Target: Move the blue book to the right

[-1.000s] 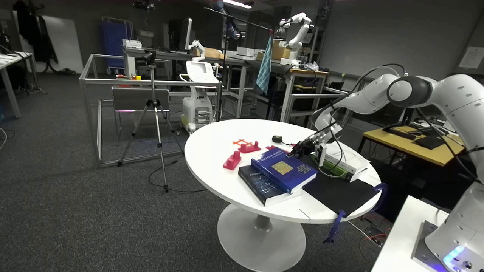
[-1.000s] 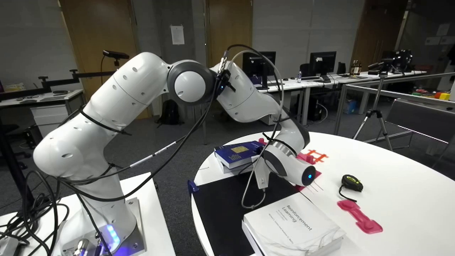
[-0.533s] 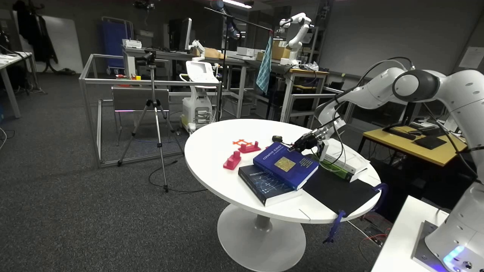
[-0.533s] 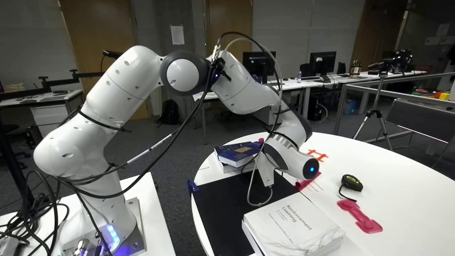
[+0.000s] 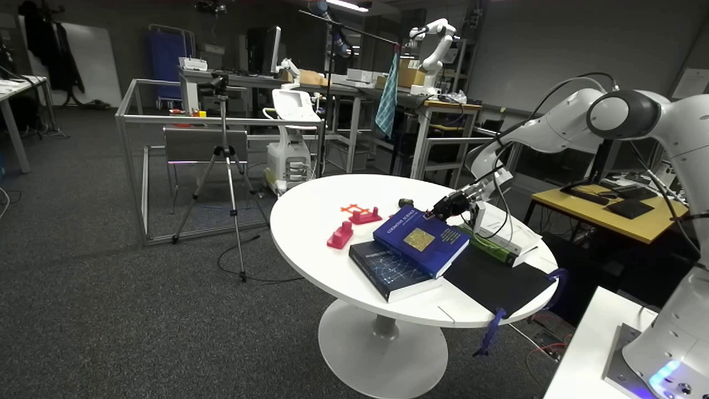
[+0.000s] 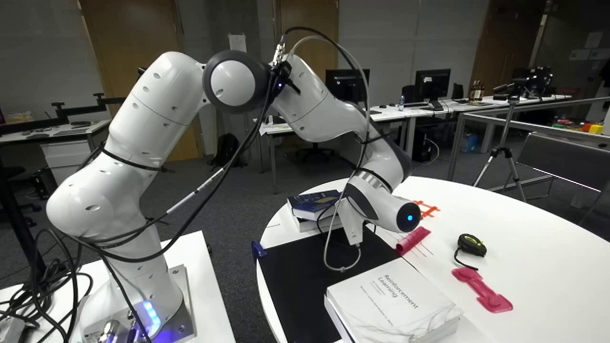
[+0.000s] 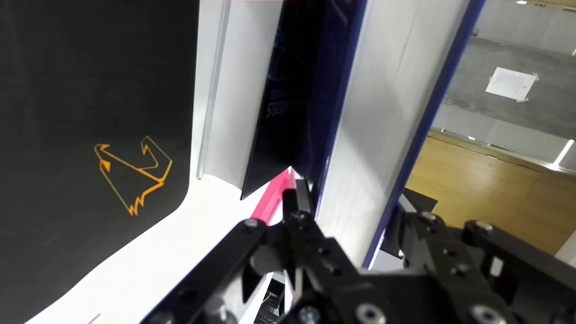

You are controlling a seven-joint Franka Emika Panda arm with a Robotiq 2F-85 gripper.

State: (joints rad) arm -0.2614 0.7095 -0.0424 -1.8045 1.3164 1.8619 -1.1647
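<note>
grey carpet [image 5: 166, 327] spreads under the round table [image 5: 316, 221]. on top, the blue book [image 5: 421, 239] slants over the dark book [image 5: 382, 271], one edge raised; the gripper [image 5: 429, 215] is clamped on that edge, one finger [image 7: 295, 206] beneath, one above. the mat [image 6: 305, 290] shows between the dark book and the white book [image 6: 395, 295]; the tape measure [image 6: 472, 245] sits well apart.

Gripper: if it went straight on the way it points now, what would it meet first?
Likely the blue book, since the gripper holds it between its fingers; how deep it sits there is hard to judge.
</note>
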